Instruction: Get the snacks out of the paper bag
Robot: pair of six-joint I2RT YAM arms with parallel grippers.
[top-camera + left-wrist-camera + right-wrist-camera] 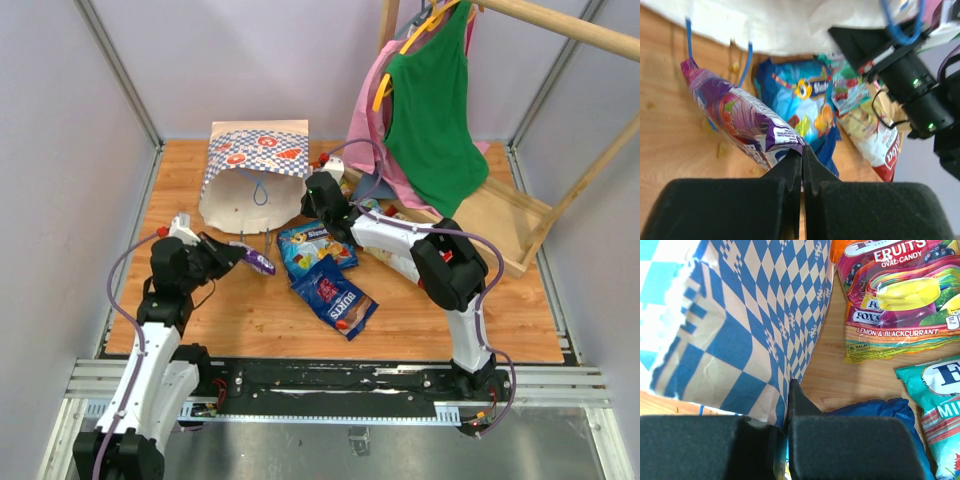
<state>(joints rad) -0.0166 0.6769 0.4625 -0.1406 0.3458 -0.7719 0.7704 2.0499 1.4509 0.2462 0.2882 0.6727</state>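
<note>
- The bag [255,170] lies on its side at the far left of the table [250,335], with its open mouth facing the arms.
- Our left claw [802,156] is pinched tight on a corner of the purple packet [735,115]. That packet sits outside the bag, just in front of the mouth and near a blue cord handle [688,37].
- Our right claw [789,400] is closed at the right edge of the bag's mouth. We see the checked paper run down between its fingers.
- A blue packet [315,245] lies on the table just in front of the bag. The Burts packet [338,298] lies nearer the arms, and the two overlap.
- The orange-green candy packet [895,295] lies flat just beside the bag's outer wall, with a teal packet [940,410] near it.
- A red-and-white packet [880,142] lies beside the blue one.
- At the far right, a green top [435,110] and a pink garment [362,115] hang from a wooden rack [560,25].
</note>
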